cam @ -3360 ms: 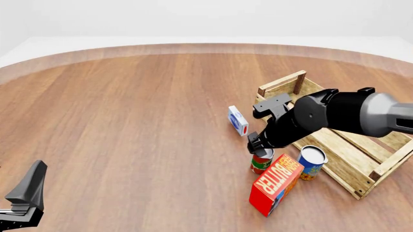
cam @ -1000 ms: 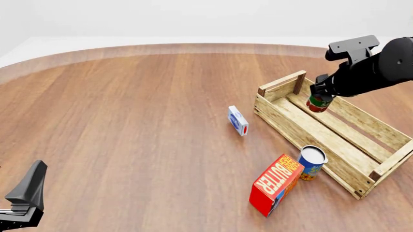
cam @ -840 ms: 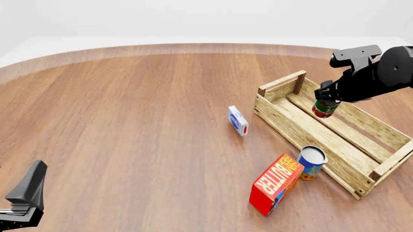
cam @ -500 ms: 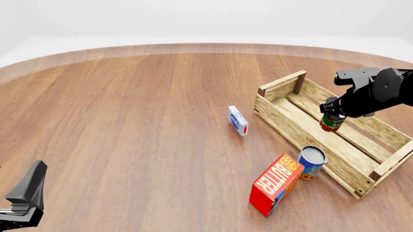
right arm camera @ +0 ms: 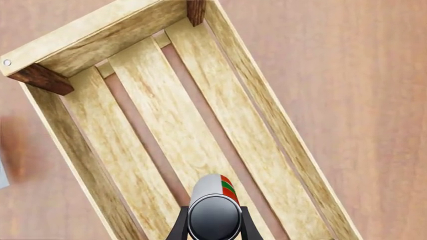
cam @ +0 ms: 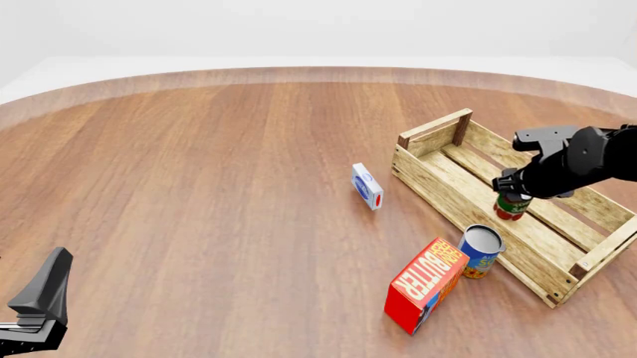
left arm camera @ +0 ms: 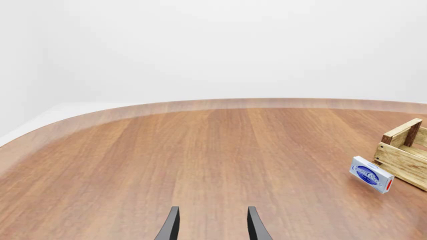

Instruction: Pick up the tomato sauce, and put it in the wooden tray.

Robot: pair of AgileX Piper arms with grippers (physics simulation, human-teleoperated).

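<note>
Over the wooden tray [cam: 468, 195], my right tool [cam: 509, 192] pinches the tomato sauce [cam: 511, 206] w/ can low above the slats, maybe touching. Left tool [left arm camera: 212, 227] idles spread over the counter [cam: 199, 186]. Risk: releasing too high, so the can tips & rolls.

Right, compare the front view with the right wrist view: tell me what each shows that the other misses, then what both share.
Only the front view shows the red butter box, the blue and orange can, the whole small blue and white box, and the parked left tool.

Only the right wrist view looks straight down on the tray's slatted floor and shows the can's rounded end between the tool's fingers.

Both show the right tool shut on the tomato sauce inside the wooden tray.
</note>
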